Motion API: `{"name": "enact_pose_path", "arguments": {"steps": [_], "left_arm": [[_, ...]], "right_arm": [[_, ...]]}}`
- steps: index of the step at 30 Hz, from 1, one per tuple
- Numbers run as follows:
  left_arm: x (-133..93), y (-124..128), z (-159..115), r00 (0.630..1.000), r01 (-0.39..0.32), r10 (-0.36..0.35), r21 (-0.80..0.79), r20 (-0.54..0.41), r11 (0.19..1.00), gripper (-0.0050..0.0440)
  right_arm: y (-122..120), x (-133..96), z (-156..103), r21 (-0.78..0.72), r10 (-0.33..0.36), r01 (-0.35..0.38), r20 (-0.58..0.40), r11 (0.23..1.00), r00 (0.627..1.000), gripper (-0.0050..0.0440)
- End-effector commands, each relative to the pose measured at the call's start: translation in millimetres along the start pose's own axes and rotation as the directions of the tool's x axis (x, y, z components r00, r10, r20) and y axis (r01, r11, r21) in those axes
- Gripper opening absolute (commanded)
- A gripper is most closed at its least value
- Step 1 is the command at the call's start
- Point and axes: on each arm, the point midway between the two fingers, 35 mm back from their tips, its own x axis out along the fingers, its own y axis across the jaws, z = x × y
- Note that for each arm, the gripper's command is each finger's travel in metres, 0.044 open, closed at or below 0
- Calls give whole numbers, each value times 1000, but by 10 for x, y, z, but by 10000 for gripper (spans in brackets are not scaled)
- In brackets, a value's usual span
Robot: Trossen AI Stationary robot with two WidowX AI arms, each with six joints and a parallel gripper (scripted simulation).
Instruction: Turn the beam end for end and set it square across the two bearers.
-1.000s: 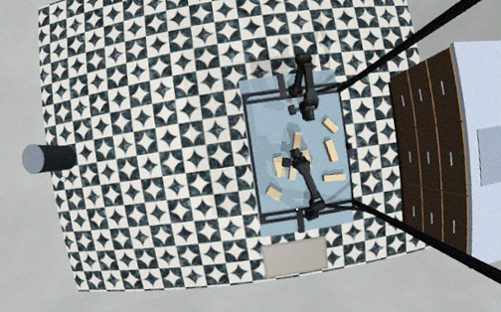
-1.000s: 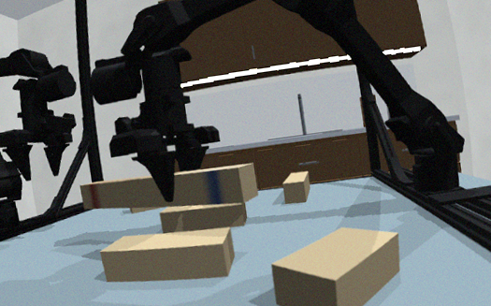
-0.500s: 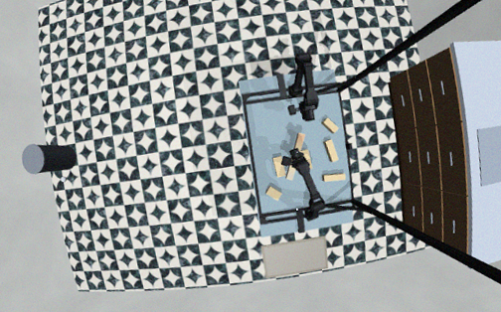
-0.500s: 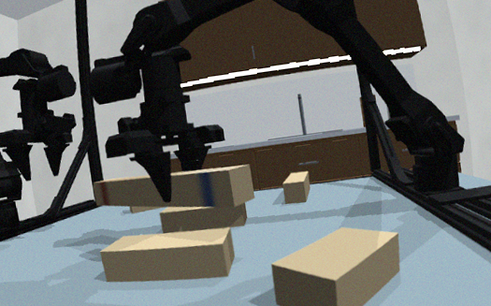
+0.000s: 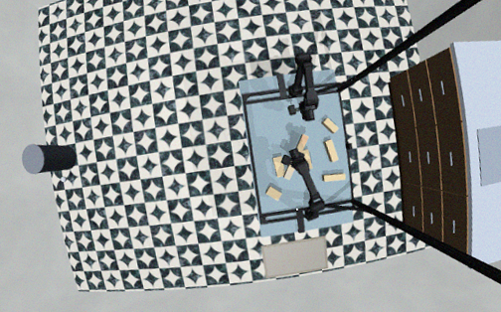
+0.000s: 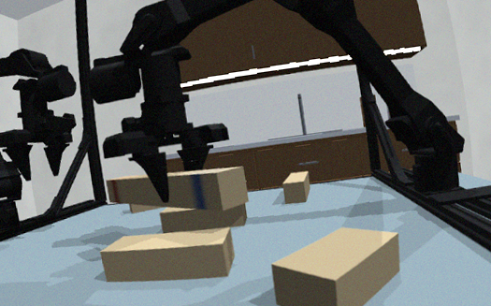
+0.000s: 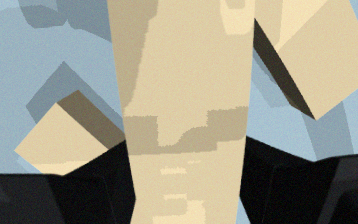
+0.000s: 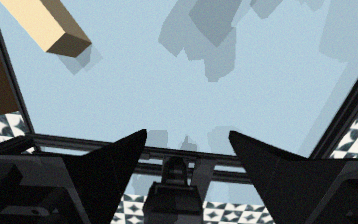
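The pale wooden beam (image 5: 303,140) (image 6: 138,191) (image 7: 185,75) has a red band near one end and a blue band near the other. My left gripper (image 6: 179,188) (image 7: 182,138) is shut on the beam near its middle, holding it level and slantwise above the gap between the bearers. The two bearers are plain blocks: one (image 5: 279,167) (image 6: 163,261) stands nearer the exterior camera, the other (image 5: 308,160) (image 6: 203,218) stands behind, partly hidden by the beam. The gap under the beam is hard to judge. My right gripper (image 6: 42,176) (image 8: 187,133) is open and empty, high and away from the beam.
Loose blocks lie around the bearers: one (image 5: 273,193) (image 6: 338,277) near the left arm's base side, and others (image 5: 330,125) (image 5: 331,151) (image 5: 334,177) along the cupboard side. A block (image 8: 50,25) shows upper left in the right wrist view. Black frame rails edge the blue table.
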Motion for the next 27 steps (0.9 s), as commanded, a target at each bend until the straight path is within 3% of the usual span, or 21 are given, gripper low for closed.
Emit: {"name": "enact_pose_path", "arguments": {"steps": [1,27], "left_arm": [[-49,12,-5,1000,-11,10,53,11,999,0],[-49,43,-38,1000,-13,10,297,11,955,0]], "right_arm": [[1,0,-5,5,0,0,-2,1000,1000,440],[1,0,-5,5,0,0,-2,1000,1000,440]]}}
